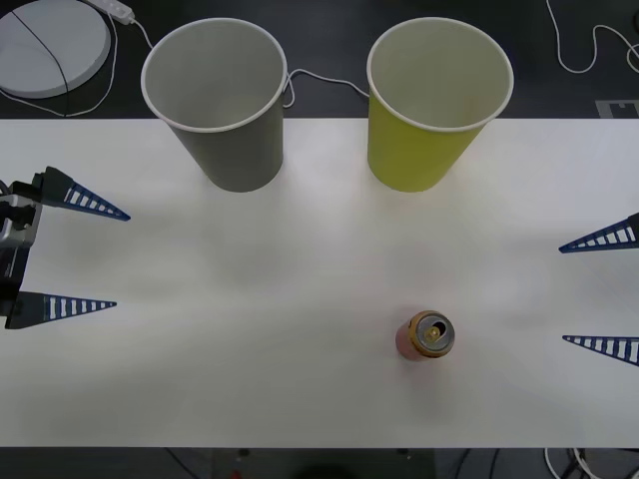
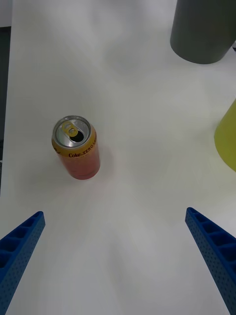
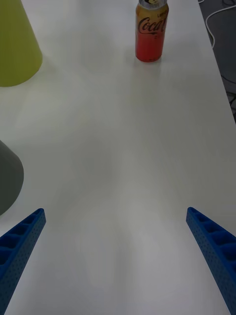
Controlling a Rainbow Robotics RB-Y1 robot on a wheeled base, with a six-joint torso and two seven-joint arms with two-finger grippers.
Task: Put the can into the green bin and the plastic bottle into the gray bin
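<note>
The red and gold can [image 1: 427,335] [image 2: 76,147] [image 3: 152,31] stands upright on the white table [image 1: 300,379], toward the front and right of centre. Behind it at the table's far edge stands the green bin [image 1: 431,105] [image 2: 227,135] [image 3: 15,42], and the gray bin [image 1: 222,103] [image 2: 204,29] [image 3: 7,179] stands to its left. My right gripper [image 1: 599,291] [image 2: 115,266] is open at the right edge, level with the can and well apart from it. At the left edge my left gripper [image 1: 82,254] [image 3: 115,266] is open and holds nothing. The plastic bottle is out of view.
A white round disc [image 1: 48,45] with cables lies on the dark floor beyond the table's far left. More white cable [image 1: 589,50] runs behind the far right. Open table surface lies between both grippers and around the can.
</note>
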